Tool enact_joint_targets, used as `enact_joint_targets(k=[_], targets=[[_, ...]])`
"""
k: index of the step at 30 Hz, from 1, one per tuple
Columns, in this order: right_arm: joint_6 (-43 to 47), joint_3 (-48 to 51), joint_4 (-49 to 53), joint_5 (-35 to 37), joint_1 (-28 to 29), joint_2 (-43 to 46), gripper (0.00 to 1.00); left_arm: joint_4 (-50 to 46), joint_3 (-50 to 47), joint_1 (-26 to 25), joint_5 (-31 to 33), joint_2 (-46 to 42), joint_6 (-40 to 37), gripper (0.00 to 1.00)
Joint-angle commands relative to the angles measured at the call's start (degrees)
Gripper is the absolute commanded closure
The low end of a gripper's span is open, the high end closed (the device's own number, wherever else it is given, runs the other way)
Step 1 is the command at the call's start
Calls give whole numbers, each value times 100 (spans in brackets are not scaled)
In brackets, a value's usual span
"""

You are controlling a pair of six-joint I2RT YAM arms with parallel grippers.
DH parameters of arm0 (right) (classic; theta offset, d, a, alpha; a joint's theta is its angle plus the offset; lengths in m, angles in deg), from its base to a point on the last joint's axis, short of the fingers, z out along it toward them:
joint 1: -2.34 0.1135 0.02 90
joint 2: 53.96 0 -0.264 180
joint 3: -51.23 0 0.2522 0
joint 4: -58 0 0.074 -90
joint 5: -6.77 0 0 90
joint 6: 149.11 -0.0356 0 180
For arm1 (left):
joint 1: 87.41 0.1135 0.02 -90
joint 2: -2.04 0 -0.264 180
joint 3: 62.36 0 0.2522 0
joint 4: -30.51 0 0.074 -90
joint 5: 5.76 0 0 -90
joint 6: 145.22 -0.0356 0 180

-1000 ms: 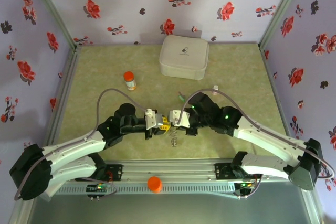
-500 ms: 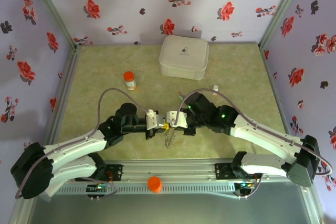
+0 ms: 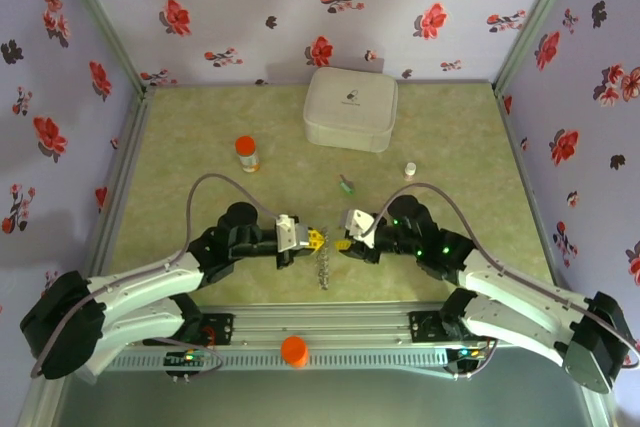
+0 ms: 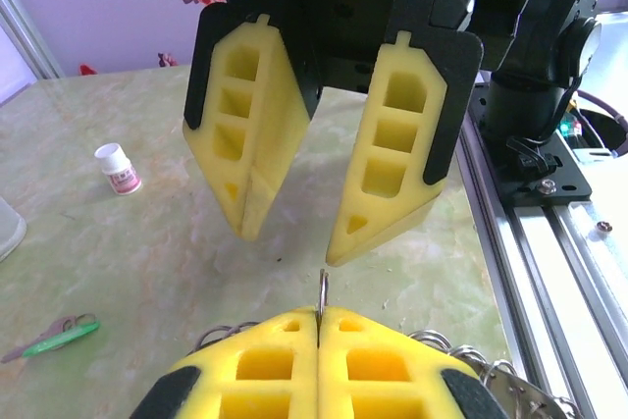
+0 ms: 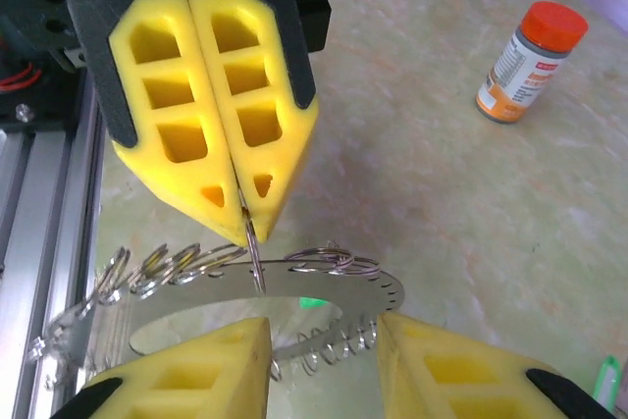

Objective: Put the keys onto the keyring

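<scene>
**Top external**
- Keyring [image 3: 322, 268]: hangs at 6 o'clock below my left gripper [image 3: 313, 237], which is clamped on its upper part. I cannot tell whether its lower end touches the table [image 3: 180, 147].
- Right gripper [image 3: 344, 243]: at 3 o'clock of the left, just beside it, jaws parted and empty.
- Key [image 3: 345, 185], green head: lies loose on the table at 12 o'clock of both grippers, apart from them. I cannot find the second key.
- Surroundings: white vial [image 3: 409, 168] at 1 o'clock, orange-capped bottle [image 3: 246, 153] at 10 o'clock, white case [image 3: 350, 109] far at 12 o'clock, orange knob [image 3: 294, 350] at 6 o'clock. Nothing lies between my grippers and the key.

**Left wrist**
- My left fingers are pressed together, with a thin wire loop standing out of the seam. More wire coils show at 4 o'clock.
- The right gripper faces me at 12 o'clock, spread open.
- The key lies at 8 o'clock and the vial at 10 o'clock.

**Right wrist**
- The keyring reads as a flat metal hoop carrying many small wire split rings.
- The left gripper, at 11 o'clock, pinches one ring at its tip.
- My right fingers stand open short of the hoop.

**Handling (judged)**
- The keyring is light, hard, slick metal. The hoop is stiff, but it will swing on a single pinch, so I would steady it by the flat rim.
- The key is tiny and lies flat, so I would take it by the edges of its head.
- The crowded rings are the likely obstruction.
</scene>
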Motion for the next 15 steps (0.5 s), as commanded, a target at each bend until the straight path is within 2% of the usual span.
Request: enact_joint_targets(k=[1,15], targets=[[-328,170,-952,-234,-12,69,67,697,-88,-28,13,-108,73,100],[-371,63,-944,-786,-12,-322,74,999,-225,-26,-20,-81,268,100]])
